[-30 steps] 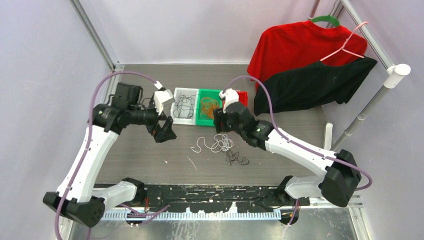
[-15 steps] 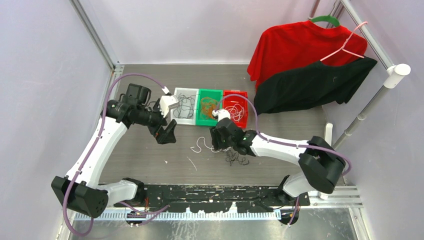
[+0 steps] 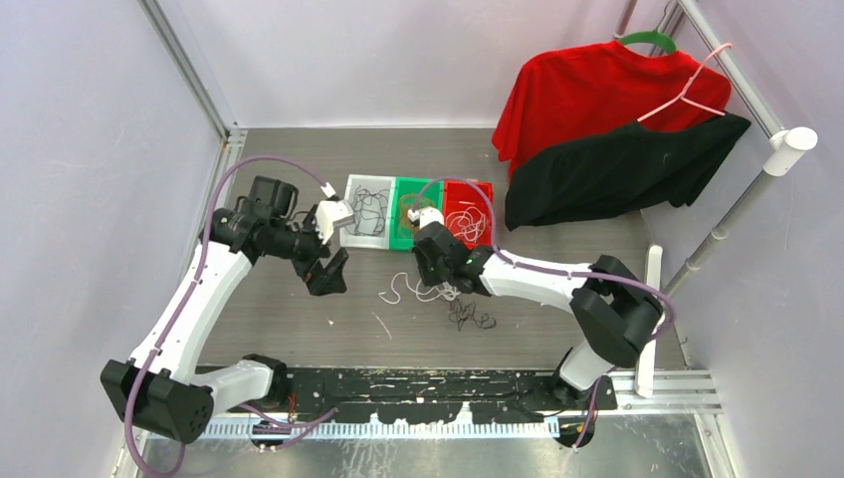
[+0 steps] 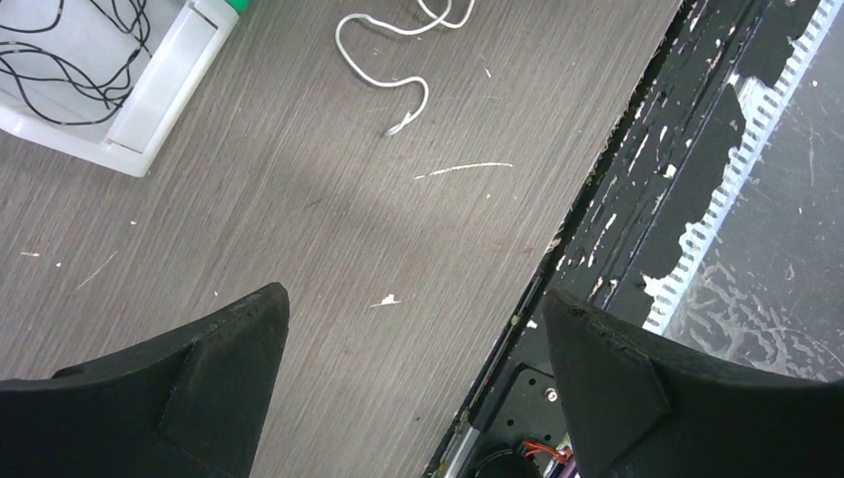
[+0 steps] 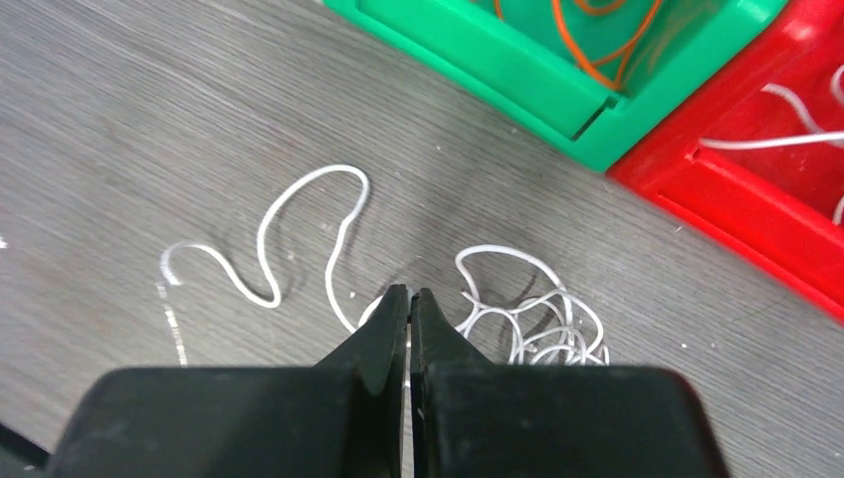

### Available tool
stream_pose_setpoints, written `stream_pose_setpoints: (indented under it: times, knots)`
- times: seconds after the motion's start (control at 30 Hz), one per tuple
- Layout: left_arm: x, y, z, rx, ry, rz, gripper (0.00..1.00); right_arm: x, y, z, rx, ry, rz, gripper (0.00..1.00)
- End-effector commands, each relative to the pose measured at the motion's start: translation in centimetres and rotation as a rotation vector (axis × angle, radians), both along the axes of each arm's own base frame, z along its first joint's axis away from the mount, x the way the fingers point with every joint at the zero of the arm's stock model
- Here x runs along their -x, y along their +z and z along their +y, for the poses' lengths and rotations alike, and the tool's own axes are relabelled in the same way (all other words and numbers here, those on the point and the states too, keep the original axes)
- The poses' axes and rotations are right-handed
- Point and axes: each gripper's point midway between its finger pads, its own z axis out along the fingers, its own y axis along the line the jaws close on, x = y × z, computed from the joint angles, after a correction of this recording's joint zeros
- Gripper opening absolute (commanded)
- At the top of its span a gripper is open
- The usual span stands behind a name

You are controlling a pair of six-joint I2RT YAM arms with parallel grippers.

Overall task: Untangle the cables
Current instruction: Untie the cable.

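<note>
A white cable (image 5: 336, 168) snakes over the grey table, its right part bunched in loops (image 5: 542, 317). My right gripper (image 5: 410, 292) is down on it, shut, the cord running in between the tips. In the top view the right gripper (image 3: 436, 277) sits on the white cable (image 3: 403, 289), with a small black cable tangle (image 3: 468, 317) just nearer. My left gripper (image 4: 415, 292) hangs wide open above bare table, nothing between its fingers; the top view shows the left gripper (image 3: 328, 274) left of the white cable's end (image 4: 373, 75).
Three bins stand in a row behind: a white bin (image 3: 350, 231) with black cables, a green bin (image 3: 400, 239) with orange cables, a red bin (image 3: 486, 189) with white cables. Red and black shirts (image 3: 607, 129) hang at the back right. A black rail (image 4: 637, 179) runs along the near edge.
My right gripper moved left and down onto the white cable and went from open to shut. The left arm drew back slightly, still open.
</note>
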Motion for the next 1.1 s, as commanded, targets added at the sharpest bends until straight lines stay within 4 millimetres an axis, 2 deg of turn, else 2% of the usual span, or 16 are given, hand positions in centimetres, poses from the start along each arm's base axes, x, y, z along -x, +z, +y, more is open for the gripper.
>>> stream_pose_setpoints:
  times: [0.0, 0.3, 0.4, 0.47, 0.53, 0.63, 0.87, 1.07]
  knots:
    - [-0.5, 1.5, -0.7, 0.074, -0.017, -0.067, 0.98, -0.5, 9.0, 2.5, -0.193, 0.033, -0.089, 0.01]
    - [-0.3, 5.2, -3.7, 0.305, -0.001, -0.047, 0.98, 2.0, 23.0, 4.7, -0.562, 0.104, -0.14, 0.01]
    - [-0.3, 5.8, -4.5, 0.365, 0.013, -0.012, 0.97, 2.7, 26.9, 5.5, -0.679, 0.144, -0.158, 0.01]
    - [-0.2, 6.1, -4.8, 0.388, 0.008, -0.004, 0.97, 3.1, 28.7, 5.9, -0.729, 0.165, -0.164, 0.01]
    - [-0.2, 6.3, -4.9, 0.398, 0.005, -0.004, 0.97, 3.4, 29.4, 6.3, -0.748, 0.181, -0.161, 0.01]
    - [0.0, 6.2, -5.0, 0.403, -0.005, 0.0, 0.96, 3.9, 29.4, 6.9, -0.767, 0.203, -0.141, 0.01]
    - [1.0, 4.3, -5.1, 0.4, -0.068, 0.009, 0.75, 4.6, 28.3, 7.8, -0.795, 0.22, -0.082, 0.01]
    - [2.6, 3.9, -5.4, 0.42, -0.136, 0.026, 0.79, 4.7, 27.1, 8.2, -0.762, 0.208, -0.039, 0.01]
